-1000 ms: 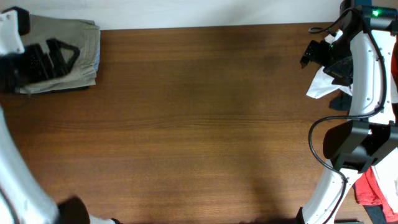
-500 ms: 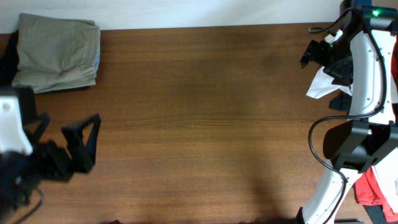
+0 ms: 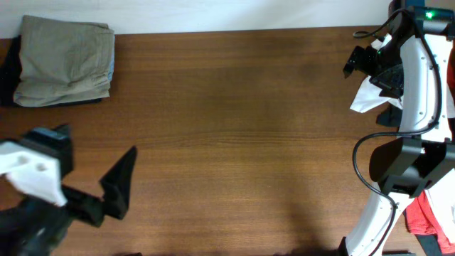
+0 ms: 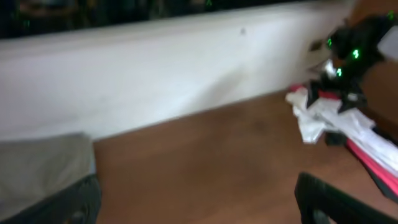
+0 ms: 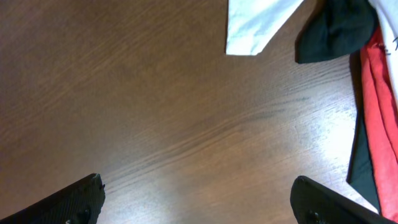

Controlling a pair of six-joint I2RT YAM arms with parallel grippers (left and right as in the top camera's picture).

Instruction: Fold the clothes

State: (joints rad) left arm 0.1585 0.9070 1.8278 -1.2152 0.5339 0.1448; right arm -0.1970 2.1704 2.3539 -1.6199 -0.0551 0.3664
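Folded grey-green khaki trousers (image 3: 65, 60) lie at the table's far left corner, and blurred at the left of the left wrist view (image 4: 37, 168). My left gripper (image 3: 89, 160) is open and empty, raised over the front left, well apart from the trousers; in its own view (image 4: 199, 208) only bare wood lies between the fingers. My right gripper (image 3: 364, 60) is open and empty at the far right, beside a white shirt (image 3: 366, 96). The right wrist view (image 5: 199, 205) shows the white shirt (image 5: 255, 22), a black piece (image 5: 336, 28) and a red piece (image 5: 376, 106).
A dark cloth (image 3: 8, 71) lies under and left of the trousers. More red cloth (image 3: 426, 213) hangs at the front right by the right arm's base (image 3: 412, 163). A white wall (image 4: 155, 81) runs behind the table's far edge.
My left gripper has moved from over the folded trousers towards the front left of the table, open and empty. The trousers stay put. The right arm has not moved.
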